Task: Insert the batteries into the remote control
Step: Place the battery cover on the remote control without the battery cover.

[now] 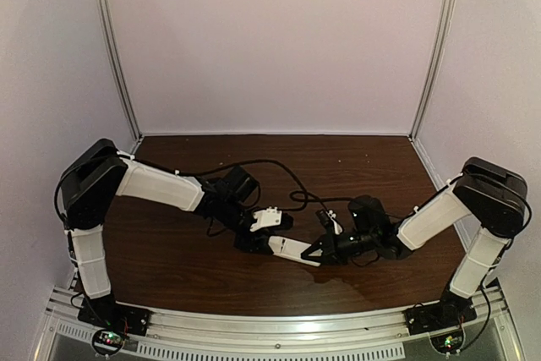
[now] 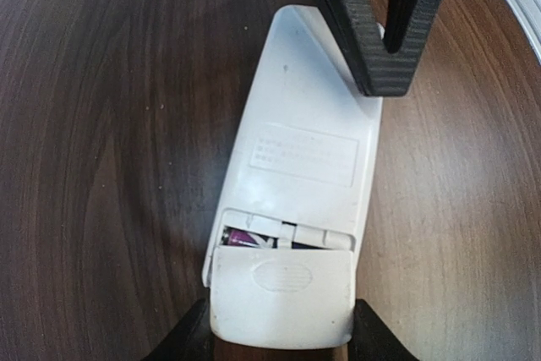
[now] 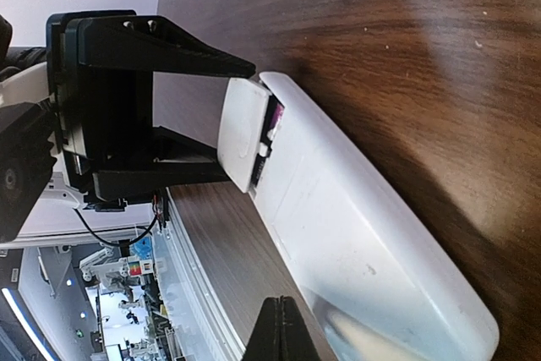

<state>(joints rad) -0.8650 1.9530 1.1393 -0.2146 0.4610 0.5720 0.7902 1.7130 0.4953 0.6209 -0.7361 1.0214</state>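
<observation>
White plastic battery cover (image 2: 283, 293) sits part-way onto the small flat white remote control (image 2: 296, 141), which lies back-up on the dark wooden table (image 2: 101, 166). A purple battery (image 2: 241, 238) shows in the gap. Closing it well, I judge, means sliding it flat along the remote's back without lifting. The left gripper (image 2: 281, 336), about half open, clamps the cover's two sides. The right gripper (image 2: 385, 73), fully closed, rests its tips on the remote's far end, seemingly pinning it.

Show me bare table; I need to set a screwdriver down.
Bare: the table strip along the back wall, and the front edge between the arm bases. Crowded: the middle, left gripper and right gripper on the remote control, cables behind.
</observation>
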